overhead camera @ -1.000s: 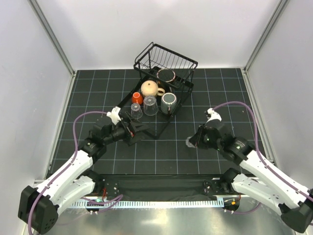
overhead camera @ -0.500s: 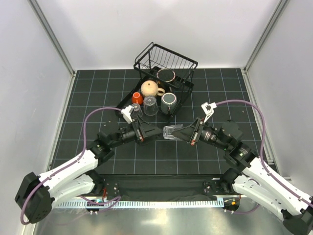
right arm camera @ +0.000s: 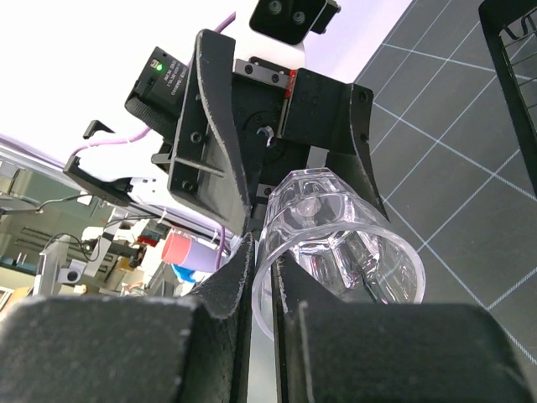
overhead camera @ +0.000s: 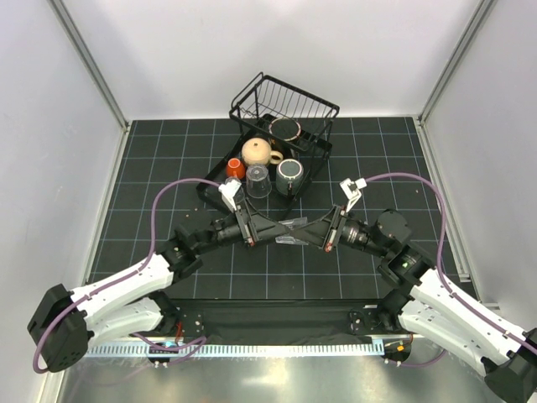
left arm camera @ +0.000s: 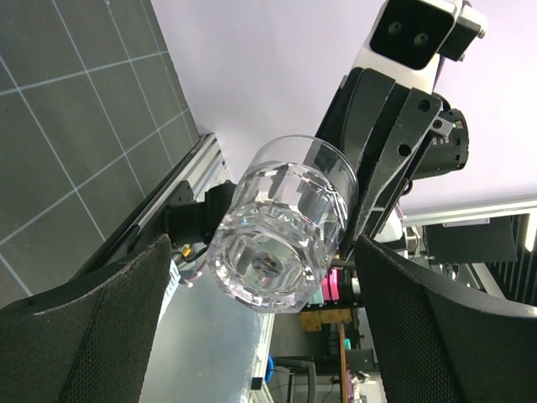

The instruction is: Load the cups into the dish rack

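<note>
Clear tumbler (overhead camera: 291, 225) hangs on its side in mid-air over the grid mat (overhead camera: 168, 168), right between the 2 sets of fingertips. We see the right gripper (overhead camera: 312, 230) clamped on the rim wall. Its fingers (right arm camera: 220, 295) pinch the glass edge, 1 inside the mouth and 1 outside. The left gripper (overhead camera: 270, 228) stands spread wide around the base end. The tumbler sits between its fingers (left arm camera: 92, 336) with a gap on both sides, so this hand grips nothing.

Handling, as we judge it:
- Rigid, smooth glass, so it is slippery under the pads.
- The base looks thick, so the weight probably sits at the left gripper's end.
- It looks breakable if it drops onto the mat.
- Best hold for the left is across the body near the base, pads on opposite walls, clear of the pinched rim.
- The rim pinch alone looks marginal, so the right should let go only once the left is firm.

The dish rack (overhead camera: 285, 109) lies well past both sets of fingertips. On its lower frame we count 5 cups: beige mug (overhead camera: 258, 152), grey mug (overhead camera: 289, 175), red-orange cup (overhead camera: 236, 168) and 2 more tumblers. The brown-rimmed cup (overhead camera: 285, 128) sits further back by the basket tier.
</note>
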Controlling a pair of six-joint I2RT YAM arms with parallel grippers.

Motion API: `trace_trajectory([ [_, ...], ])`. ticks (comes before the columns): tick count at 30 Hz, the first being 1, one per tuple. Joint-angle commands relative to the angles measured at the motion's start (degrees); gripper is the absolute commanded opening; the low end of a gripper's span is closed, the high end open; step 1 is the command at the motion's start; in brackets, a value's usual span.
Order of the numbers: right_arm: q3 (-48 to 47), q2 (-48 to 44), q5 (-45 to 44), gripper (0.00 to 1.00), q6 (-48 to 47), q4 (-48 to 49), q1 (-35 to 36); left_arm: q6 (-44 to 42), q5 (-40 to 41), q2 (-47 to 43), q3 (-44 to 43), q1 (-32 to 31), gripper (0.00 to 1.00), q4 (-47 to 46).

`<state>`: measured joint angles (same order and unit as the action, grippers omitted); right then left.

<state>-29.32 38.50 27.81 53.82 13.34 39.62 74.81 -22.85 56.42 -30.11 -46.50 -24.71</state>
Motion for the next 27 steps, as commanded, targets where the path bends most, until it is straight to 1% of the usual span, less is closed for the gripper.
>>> trace_trajectory([
  [1, 0.2, 0.1, 1.4, 0.04, 1.1, 6.1, -0.2, -1.0, 1.1, 0.3, -2.1, -0.8, 0.84, -4.1],
  [7, 1.4, -0.2, 0.6, 0.04, 0.6, 5.7, -0.2, -0.8, 1.1, -0.1, -1.8, -1.1, 0.81, -5.2],
  [18, 3.2, 1.2, 1.3, 0.04, 0.9, 8.9, -0.2, 0.4, 0.9, -1.1, -1.0, -1.1, 0.66, -7.2],
  [21, 3.2, 1.5, 1.5, 0.04, 0.5, 8.5, -0.2, 0.5, 0.7, -1.4, -1.2, -1.1, 0.56, -7.5],
  [24, 3.3, 1.1, 1.6, 0.04, 0.1, 7.8, -0.2, 0.4, 0.6, -1.6, -1.2, -1.1, 0.44, -7.5],
  [25, 3.3, 1.1, 1.5, 0.04, -0.2, 7.1, -0.2, 0.4, 0.6, -1.5, -1.4, -1.1, 0.34, -7.3],
  [26, 3.2, 1.0, 1.4, 0.04, -0.5, 6.4, -0.2, 0.2, 0.7, -1.5, -1.4, -1.1, 0.28, -7.0],
  [27, 2.9, 0.7, 0.8, 0.04, -1.3, 4.7, -0.2, 0.1, 0.6, -1.4, -1.6, -1.1, 0.14, -6.5],
])
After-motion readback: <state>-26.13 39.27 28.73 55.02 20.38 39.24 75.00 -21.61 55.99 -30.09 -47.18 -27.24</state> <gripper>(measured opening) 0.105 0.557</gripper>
